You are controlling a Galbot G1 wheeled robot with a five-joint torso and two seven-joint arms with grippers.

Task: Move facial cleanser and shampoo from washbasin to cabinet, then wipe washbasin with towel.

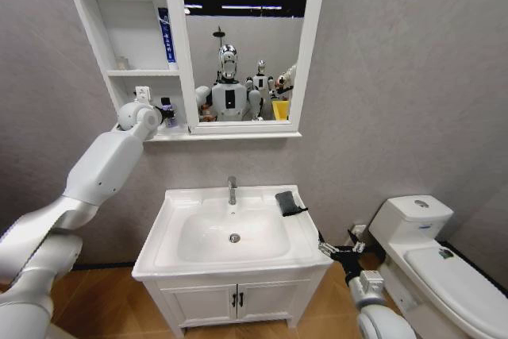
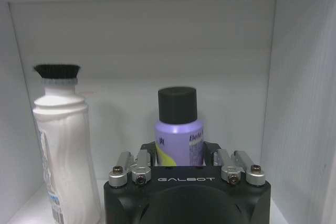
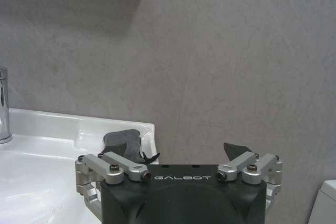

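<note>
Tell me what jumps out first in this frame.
The left gripper is raised into the cabinet's lowest shelf compartment, around a purple bottle with a black cap, beside a white bottle. Below, the dark towel lies on the washbasin's back right corner, with the right gripper open and low beside the basin.

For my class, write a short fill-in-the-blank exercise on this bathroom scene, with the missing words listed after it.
1. The left gripper has reached into the cabinet's ____ shelf compartment.
2. The purple bottle between its fingers has a ____ cap.
3. The towel lies on the washbasin rim to the ____ of the faucet.
4. The right gripper, beside the washbasin, is ____.

Missing words: lowest; black; right; open
</note>
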